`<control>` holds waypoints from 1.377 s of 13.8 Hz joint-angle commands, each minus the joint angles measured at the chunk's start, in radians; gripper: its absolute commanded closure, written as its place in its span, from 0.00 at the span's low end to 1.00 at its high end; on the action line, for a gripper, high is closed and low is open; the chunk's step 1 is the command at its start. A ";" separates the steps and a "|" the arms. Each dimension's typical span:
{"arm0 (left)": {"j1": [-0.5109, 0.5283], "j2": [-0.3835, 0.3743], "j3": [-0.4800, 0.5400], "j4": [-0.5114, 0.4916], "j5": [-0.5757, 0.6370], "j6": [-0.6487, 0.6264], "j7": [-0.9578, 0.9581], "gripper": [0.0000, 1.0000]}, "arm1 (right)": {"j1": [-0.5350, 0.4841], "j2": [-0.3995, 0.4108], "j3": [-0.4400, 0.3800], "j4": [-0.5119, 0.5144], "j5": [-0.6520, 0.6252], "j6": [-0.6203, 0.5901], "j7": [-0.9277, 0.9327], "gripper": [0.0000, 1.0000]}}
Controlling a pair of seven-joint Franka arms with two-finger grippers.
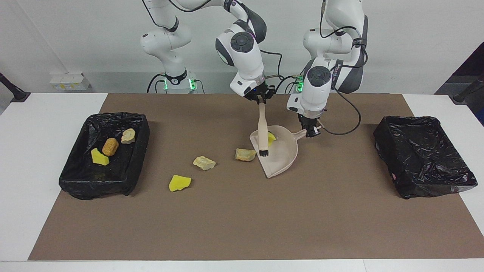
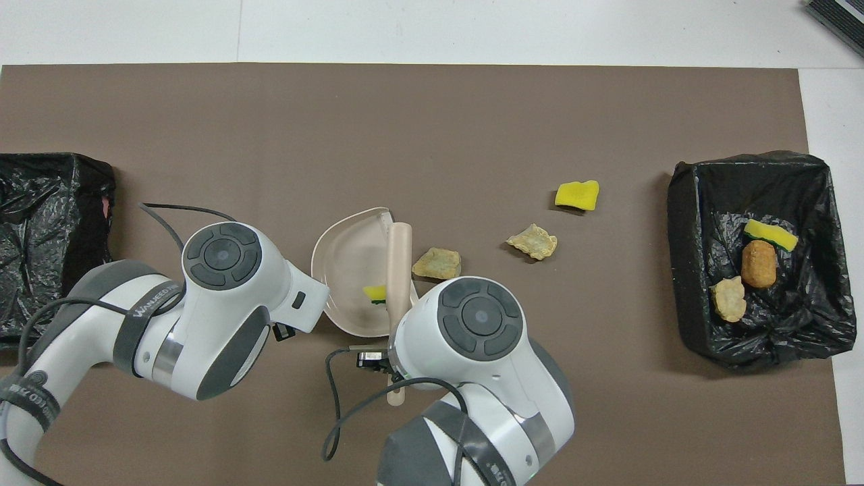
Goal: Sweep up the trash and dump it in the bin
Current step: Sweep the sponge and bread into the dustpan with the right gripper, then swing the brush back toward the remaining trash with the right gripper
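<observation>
Three scraps lie loose on your surface (image 1: 242, 219): a yellow sponge chunk (image 1: 179, 183), a pale beige lump (image 1: 204, 163) and a greenish-beige lump (image 1: 245, 154) just beside the dustpan's lip. A fourth, the yellow piece (image 1: 271, 137), sits inside the dustpan (image 1: 281, 153), partly hidden by the brush (image 1: 262, 130). Your right hand (image 1: 261, 97) is closed on the top of the brush handle, and the dark bristles hang above the pan's open edge. Your left hand (image 1: 311, 130) grips the dustpan's handle. The bin (image 1: 140, 151) toward the right arm's end holds three more: a yellow sponge (image 1: 99, 156), a golden-brown piece (image 1: 110, 146) and a pale lump (image 1: 128, 136). A second black-lined bin (image 1: 423, 156) stands at the left arm's end.
</observation>
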 commanded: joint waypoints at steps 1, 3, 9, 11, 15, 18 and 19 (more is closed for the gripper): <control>-0.007 -0.019 0.012 -0.024 -0.006 0.029 -0.083 1.00 | -0.053 0.050 0.008 0.068 -0.077 -0.048 -0.077 1.00; -0.007 -0.019 0.012 -0.025 -0.006 0.033 -0.094 1.00 | -0.093 0.061 0.005 0.068 -0.118 -0.052 -0.103 1.00; -0.009 -0.018 0.012 -0.025 -0.014 0.041 -0.101 1.00 | -0.306 0.104 0.007 0.105 -0.357 -0.167 -0.279 1.00; -0.010 -0.018 0.012 -0.025 -0.014 0.042 -0.101 1.00 | -0.379 0.116 0.007 0.105 -0.437 -0.187 -0.364 1.00; -0.012 -0.018 0.012 -0.025 -0.014 0.042 -0.104 1.00 | -0.504 0.132 0.007 0.092 -0.569 -0.194 -0.514 1.00; -0.015 -0.018 0.012 -0.025 -0.014 0.042 -0.114 1.00 | -0.562 0.123 0.003 0.060 -0.606 -0.186 -0.516 1.00; -0.015 -0.018 0.012 -0.025 -0.014 0.042 -0.117 1.00 | -0.594 0.116 0.007 0.040 -0.615 -0.183 -0.514 1.00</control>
